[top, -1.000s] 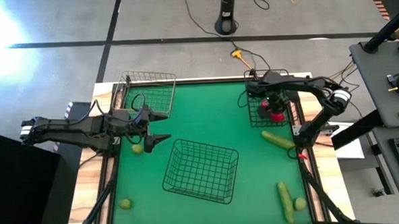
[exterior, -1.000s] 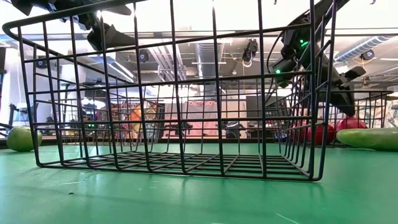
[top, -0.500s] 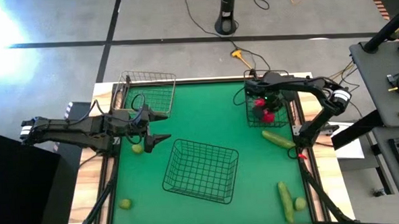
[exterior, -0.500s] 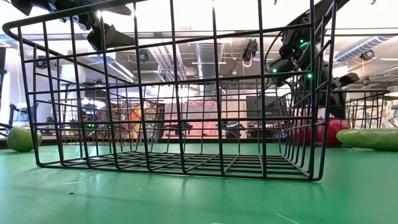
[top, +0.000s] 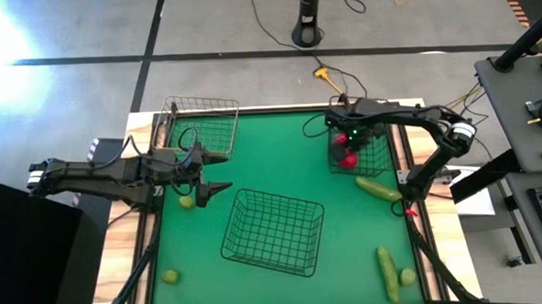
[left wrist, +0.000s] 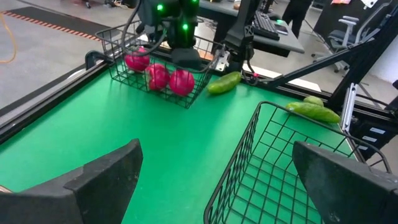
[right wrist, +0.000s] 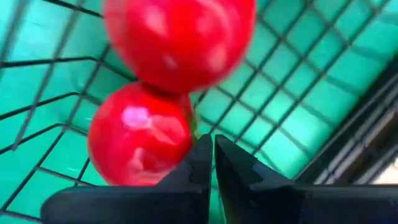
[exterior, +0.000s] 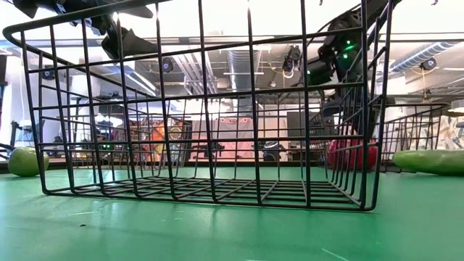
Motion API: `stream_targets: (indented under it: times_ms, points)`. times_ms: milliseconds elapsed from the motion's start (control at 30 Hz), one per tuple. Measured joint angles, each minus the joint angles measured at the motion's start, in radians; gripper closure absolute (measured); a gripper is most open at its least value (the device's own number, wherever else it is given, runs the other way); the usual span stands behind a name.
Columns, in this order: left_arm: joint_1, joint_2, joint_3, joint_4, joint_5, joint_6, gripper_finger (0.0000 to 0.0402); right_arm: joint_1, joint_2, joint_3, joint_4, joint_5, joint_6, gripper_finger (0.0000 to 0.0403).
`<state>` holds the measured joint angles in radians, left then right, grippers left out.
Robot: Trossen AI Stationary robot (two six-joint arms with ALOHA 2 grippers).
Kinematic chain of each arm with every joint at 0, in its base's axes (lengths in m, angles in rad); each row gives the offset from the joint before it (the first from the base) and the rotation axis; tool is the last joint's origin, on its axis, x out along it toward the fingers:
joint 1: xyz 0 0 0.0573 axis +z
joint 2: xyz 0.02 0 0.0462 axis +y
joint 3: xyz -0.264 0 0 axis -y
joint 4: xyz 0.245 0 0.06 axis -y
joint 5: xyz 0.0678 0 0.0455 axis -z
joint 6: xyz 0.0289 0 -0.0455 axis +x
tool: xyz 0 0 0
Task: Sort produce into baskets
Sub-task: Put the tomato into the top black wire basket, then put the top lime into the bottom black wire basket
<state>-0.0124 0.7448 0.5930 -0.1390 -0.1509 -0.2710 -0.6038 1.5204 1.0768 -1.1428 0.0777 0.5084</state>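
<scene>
Right gripper pinched together inside small basket, beside tomatoes, holding nothing; third tomato hidden. Left gripper spread, empty.

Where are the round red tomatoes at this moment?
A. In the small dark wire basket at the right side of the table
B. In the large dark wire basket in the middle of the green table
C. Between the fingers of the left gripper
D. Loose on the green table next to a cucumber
A: the round red tomatoes lie inside the small dark wire basket on the table's right side, where the right gripper reaches in.
</scene>
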Motion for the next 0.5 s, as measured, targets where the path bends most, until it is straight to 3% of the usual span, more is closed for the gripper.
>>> stream_targets:
  times_ms: [300,500]
  points:
    - [0.0,0.0,0.0,-0.003,0.0,0.0,0.0006,0.097,-0.024,0.136,-0.002,0.0,-0.05,0.039]
    - [0.0,0.0,0.0,-0.011,0.0,0.0,0.0006,0.25,-0.098,0.221,0.003,0.011,-0.062,0.039]
